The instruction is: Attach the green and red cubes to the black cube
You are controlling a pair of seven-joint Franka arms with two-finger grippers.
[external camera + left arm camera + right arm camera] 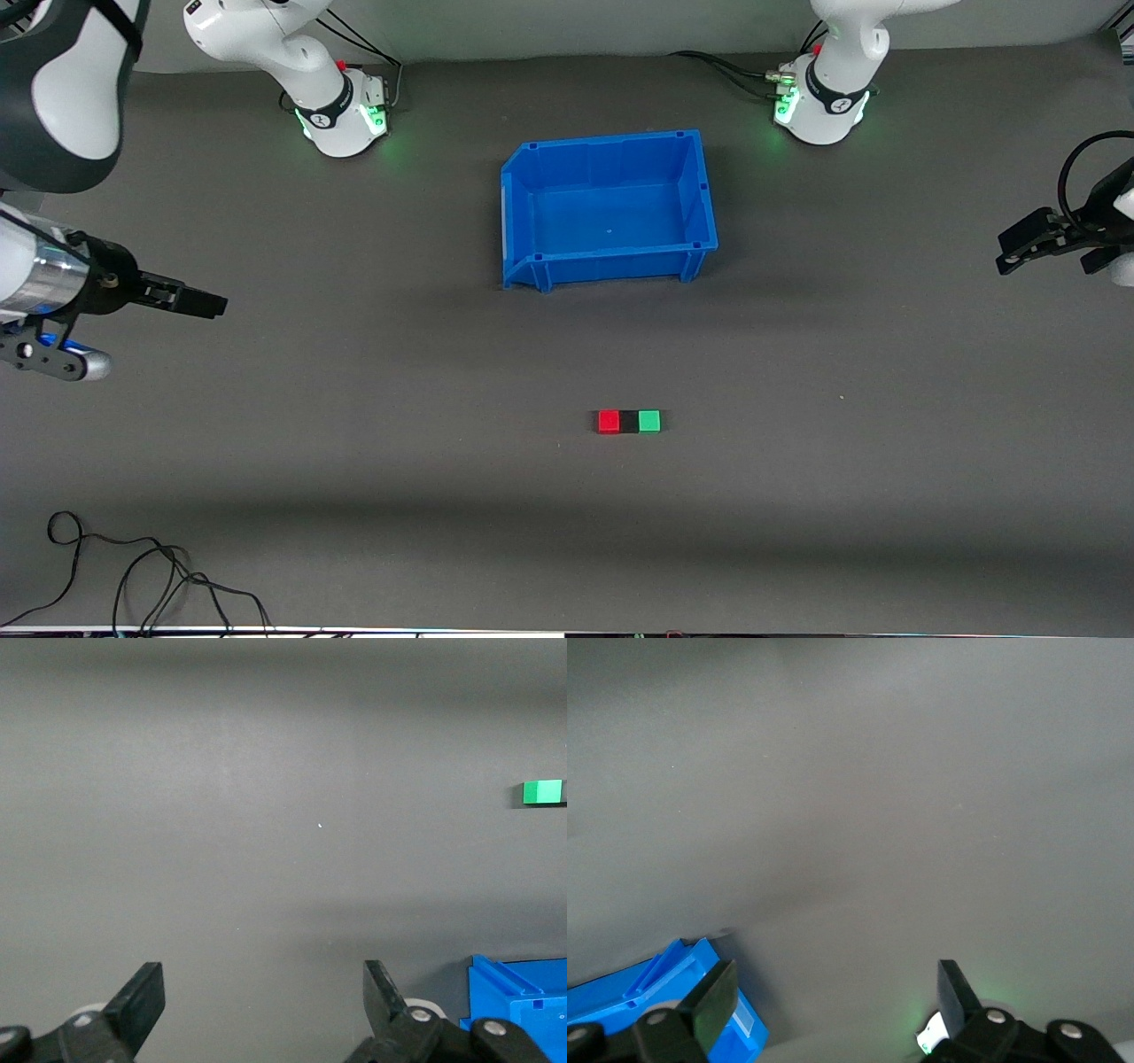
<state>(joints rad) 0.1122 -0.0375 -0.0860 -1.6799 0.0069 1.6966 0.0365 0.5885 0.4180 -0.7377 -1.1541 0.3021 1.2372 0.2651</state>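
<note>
I find red cube (609,421), black cube (629,422) and green cube (649,421) touching in a row at bin's (517,221) six o'clock, left gripper (264,1003) and right gripper (835,998) both released, over the mat's ends; any careless return sweep risks knocking the row apart.

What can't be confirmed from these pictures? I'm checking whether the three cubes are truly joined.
- Whether the red cube, black cube and green cube are locked or only touching: too small in the front view.
- Left wrist view: only the green cube shows fully; the frame edge cuts off the rest.
- Right wrist view: no cubes in frame, only a corner of the blue bin.
</note>
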